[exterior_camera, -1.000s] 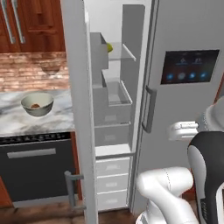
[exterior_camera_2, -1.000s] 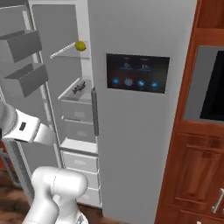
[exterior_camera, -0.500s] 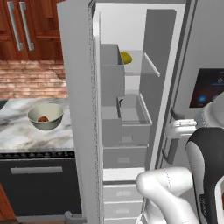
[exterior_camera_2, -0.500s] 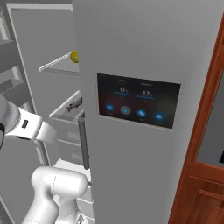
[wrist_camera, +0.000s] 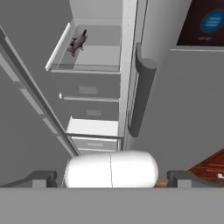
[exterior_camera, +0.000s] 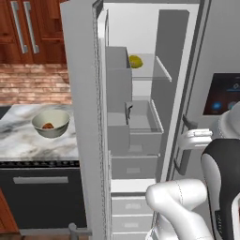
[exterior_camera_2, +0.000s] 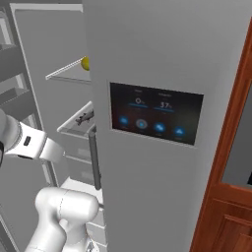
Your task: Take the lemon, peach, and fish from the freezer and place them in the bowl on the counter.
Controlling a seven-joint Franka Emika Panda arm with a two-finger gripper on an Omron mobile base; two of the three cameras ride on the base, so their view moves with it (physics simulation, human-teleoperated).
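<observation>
The freezer (exterior_camera: 82,89) stands open, its door swung out to the left. The yellow lemon (exterior_camera: 135,61) lies on the glass shelf and is also seen at the shelf's edge (exterior_camera_2: 85,63). Below it, the dark fish (exterior_camera: 128,110) rests in a grey drawer (wrist_camera: 78,42), also visible as a dark shape (exterior_camera_2: 86,117). On the marble counter (exterior_camera: 18,145) sits the bowl (exterior_camera: 50,123) with the orange-red peach (exterior_camera: 48,125) inside. My gripper (wrist_camera: 113,177) is open and holds nothing. It hangs at mid-height in front of the freezer, roughly level with the fish.
The neighbouring door's vertical bar handle (wrist_camera: 141,94) rises close on the right, under a dark touch panel (exterior_camera_2: 155,115). Grey door bins (exterior_camera: 117,70) jut out on the left. A black appliance front (exterior_camera: 42,197) sits under the counter, with wooden cabinets (exterior_camera: 28,28) above.
The base has driven closer to the freezer, so the whole scene has grown and shifted in both base views. The lemon, fish and bowl stay in place. The gripper stays open.
</observation>
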